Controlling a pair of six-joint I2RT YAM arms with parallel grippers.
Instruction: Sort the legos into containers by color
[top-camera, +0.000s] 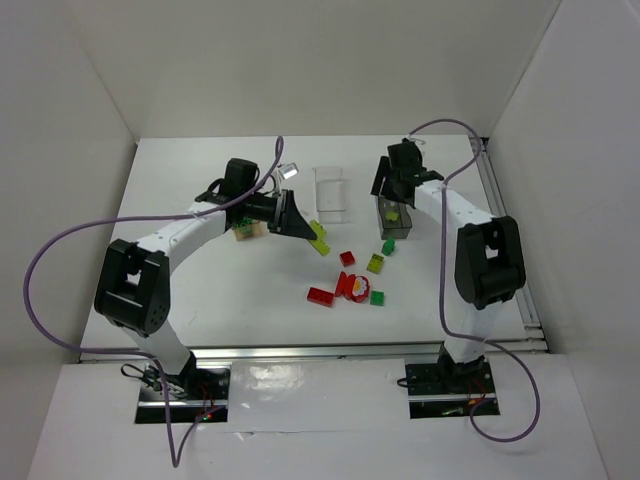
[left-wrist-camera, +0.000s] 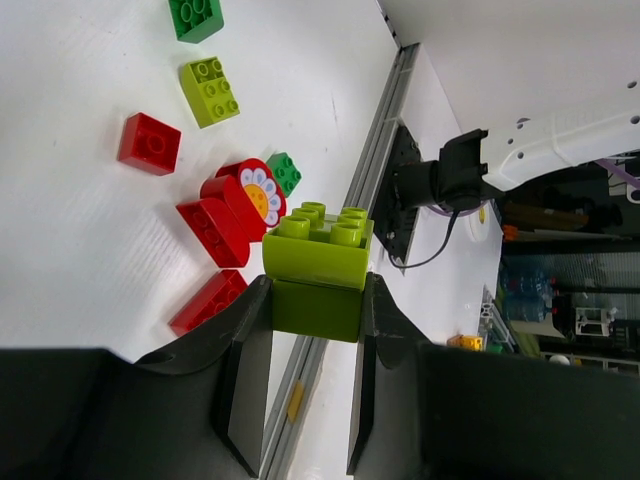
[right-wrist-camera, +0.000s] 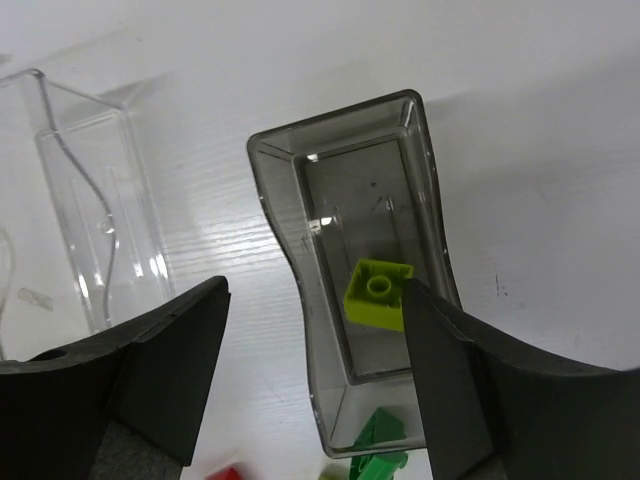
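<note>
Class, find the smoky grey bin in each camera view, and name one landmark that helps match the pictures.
Top external: smoky grey bin lies right of centre, in the upper half of the picture.
Left wrist: not in it.
Right wrist: it fills the centre.
Shared landmark: the clear bin, just left of it in both those views.

Three containers stand on the worktop: an orange-tan container, a clear container and a smoky grey container. Seven legos lie loose: four red ones, namely three red bricks and one round red piece, two dark green bricks and one yellow-green brick. One more yellow-green lego lies in the grey container. The left claw grips a yellow-green block, perhaps two bricks stacked.
</note>
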